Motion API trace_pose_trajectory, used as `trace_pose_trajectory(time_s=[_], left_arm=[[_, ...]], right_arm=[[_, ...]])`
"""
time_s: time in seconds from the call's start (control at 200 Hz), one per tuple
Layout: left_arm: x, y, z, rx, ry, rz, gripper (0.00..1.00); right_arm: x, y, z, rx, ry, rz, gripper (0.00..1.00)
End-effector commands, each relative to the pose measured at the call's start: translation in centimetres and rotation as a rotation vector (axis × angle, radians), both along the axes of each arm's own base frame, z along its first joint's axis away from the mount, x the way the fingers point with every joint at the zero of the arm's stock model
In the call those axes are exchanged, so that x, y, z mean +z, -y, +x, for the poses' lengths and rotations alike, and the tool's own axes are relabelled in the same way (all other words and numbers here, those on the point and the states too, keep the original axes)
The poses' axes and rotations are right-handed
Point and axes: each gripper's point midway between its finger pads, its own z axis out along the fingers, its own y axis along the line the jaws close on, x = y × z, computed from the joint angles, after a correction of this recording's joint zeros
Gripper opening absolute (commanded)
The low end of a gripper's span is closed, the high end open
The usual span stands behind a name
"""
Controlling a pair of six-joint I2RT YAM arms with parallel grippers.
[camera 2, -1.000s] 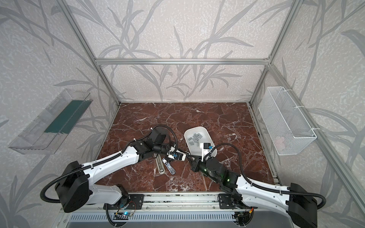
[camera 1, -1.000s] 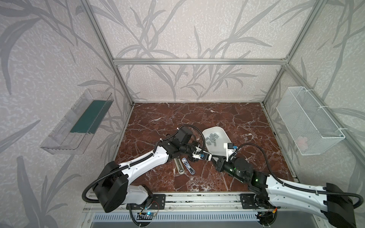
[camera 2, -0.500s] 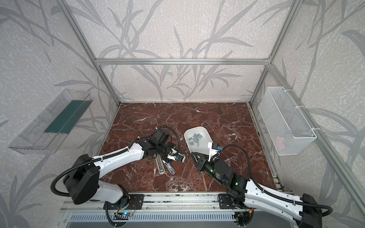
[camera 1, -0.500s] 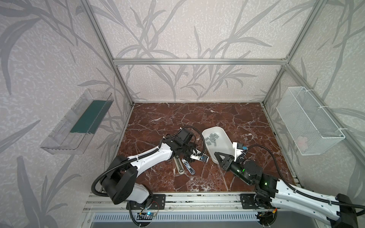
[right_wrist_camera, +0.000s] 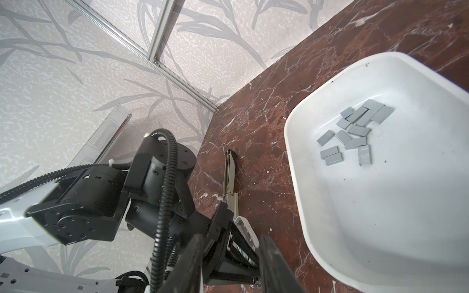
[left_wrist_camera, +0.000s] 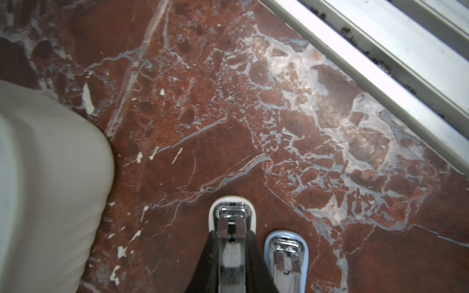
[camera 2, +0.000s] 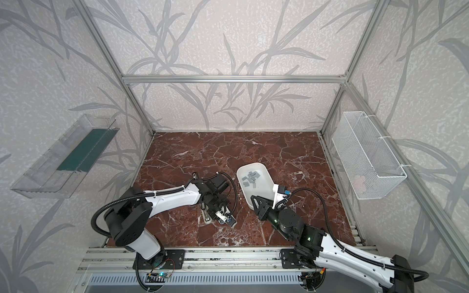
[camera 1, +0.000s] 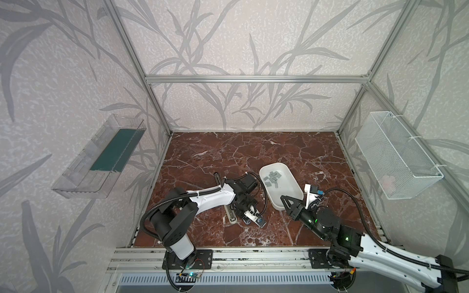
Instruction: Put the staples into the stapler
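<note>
1. Since a second ago the right arm has drawn a little to the right in both top views, away from the left arm at lower centre, and its jaws have parted. Both arms work low over the red marble worktop (camera 1: 228, 152).
2. Right of centre, the white tray (camera 1: 276, 165) carries the staples (camera 1: 272, 179), about a dozen loose grey strips; none is being carried.
3. At lower centre the white-based stapler (left_wrist_camera: 232, 201) lies opened out, just beside a blue-based stapler (left_wrist_camera: 286, 247). Whether a strip already sits in its channel I cannot tell, so loading looks unfinished and closing remains.
4. The left gripper (left_wrist_camera: 229, 243) has its jaws clamped on the white-based stapler's chrome magazine.
5. The right gripper (right_wrist_camera: 233, 238) has its jaws partly apart, holding and touching nothing.
</note>
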Motion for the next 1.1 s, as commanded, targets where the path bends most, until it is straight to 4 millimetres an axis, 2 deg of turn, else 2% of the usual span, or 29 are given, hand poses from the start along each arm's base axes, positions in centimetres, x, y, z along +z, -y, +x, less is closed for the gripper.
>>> trace_pose_trajectory(time_s=[0.0,0.11,0.29,0.445,0.645,0.705,0.83,0.915,1.02,1.1], left_arm=[[-0.1,-0.3,-0.6,-0.08,0.017,0.043,0.02],[-0.9,-0.1,-1.3,-0.102,0.01,0.072,0.03],[-1.4,0.7,-1.2,-0.08,0.013,0.112,0.03],[-1.1,1.8,-0.2,-0.024,0.03,0.1,0.03],[-1.9,1.9,1.1,0.015,0.081,0.113,0.07],[-1.9,2.0,1.1,0.02,0.079,0.112,0.11],[-1.7,2.2,1.3,0.033,0.081,0.106,0.29],[-1.4,2.3,1.3,0.038,0.081,0.09,0.36],[-0.4,2.8,1.5,0.044,0.11,0.03,0.48],[0.6,3.2,2.1,0.068,0.146,-0.029,0.5]], right_arm=[[0.1,0.3,0.2,-0.017,0.013,-0.019,0.39],[0.1,0.2,0.2,-0.013,0.014,-0.018,0.39],[0.1,0.0,0.2,-0.005,0.011,-0.015,0.4],[0.1,-0.1,0.1,0.0,0.011,-0.014,0.4],[0.0,-0.2,0.1,0.001,0.009,-0.014,0.4],[0.0,-0.2,0.1,0.002,0.01,-0.015,0.4],[0.0,-0.2,0.1,0.003,0.011,-0.017,0.41],[0.0,-0.2,0.2,-0.003,0.012,-0.02,0.41],[0.0,-0.1,0.3,-0.006,0.013,-0.022,0.41],[0.0,0.0,0.3,-0.007,0.014,-0.024,0.41]])
